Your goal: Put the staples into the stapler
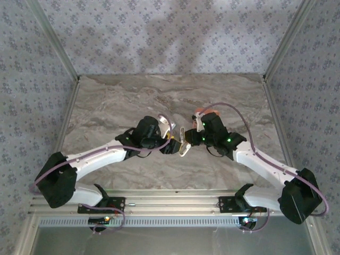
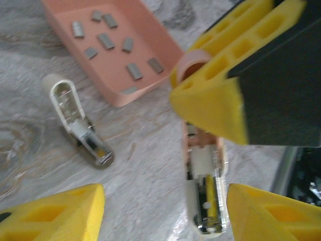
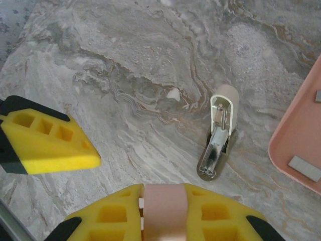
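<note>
My right gripper (image 3: 165, 203) is shut on the pale pink stapler (image 2: 204, 191), whose white and metal end with a yellow insert hangs over the table. That end sits between the fingers of my open left gripper (image 2: 163, 216), close to the right finger (image 2: 271, 211), and I see no contact. A second white, pink-tipped and metal stapler piece (image 3: 218, 133) lies open on the marble. Several grey staples (image 2: 105, 40) lie loose in the salmon tray (image 2: 165, 47). In the top view both grippers meet at the table's middle (image 1: 180, 143).
The salmon tray (image 1: 210, 112) lies just beyond the right wrist, partly hidden by it. In the right wrist view its rim (image 3: 296, 135) is at the right edge with two staples (image 3: 304, 168). Patterned walls enclose the marble table (image 1: 117, 101).
</note>
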Robot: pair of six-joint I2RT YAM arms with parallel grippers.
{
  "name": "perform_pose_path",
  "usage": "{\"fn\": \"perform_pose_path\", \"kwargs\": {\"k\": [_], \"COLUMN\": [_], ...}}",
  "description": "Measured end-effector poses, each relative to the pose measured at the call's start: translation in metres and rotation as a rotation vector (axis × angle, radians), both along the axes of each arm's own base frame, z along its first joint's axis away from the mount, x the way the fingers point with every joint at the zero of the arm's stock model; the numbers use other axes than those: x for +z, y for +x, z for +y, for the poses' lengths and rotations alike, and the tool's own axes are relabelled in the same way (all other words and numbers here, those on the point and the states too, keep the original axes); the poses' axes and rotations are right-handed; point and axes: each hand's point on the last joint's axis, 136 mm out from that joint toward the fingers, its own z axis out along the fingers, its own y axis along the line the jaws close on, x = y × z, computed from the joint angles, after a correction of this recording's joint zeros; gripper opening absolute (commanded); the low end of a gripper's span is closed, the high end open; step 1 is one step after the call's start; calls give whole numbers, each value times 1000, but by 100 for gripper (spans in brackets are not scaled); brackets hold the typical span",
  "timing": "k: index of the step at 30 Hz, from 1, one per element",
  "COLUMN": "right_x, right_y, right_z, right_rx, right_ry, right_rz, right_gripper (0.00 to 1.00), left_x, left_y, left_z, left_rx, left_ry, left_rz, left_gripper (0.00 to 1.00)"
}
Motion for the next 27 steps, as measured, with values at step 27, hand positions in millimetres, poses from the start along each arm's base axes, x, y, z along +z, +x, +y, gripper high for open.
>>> {"fn": "perform_pose_path", "kwargs": {"k": [27], "right_x": [23], "right_y": [4], "right_z": [0], "right_rx": [3], "right_ry": [46], "right_rz": [-81], "right_gripper": [15], "left_x": [-5], "left_y": [0], "left_z": [-32], "left_rx": [41], "left_ry": [-107], "left_rz": [137], "left_gripper": [55]}}
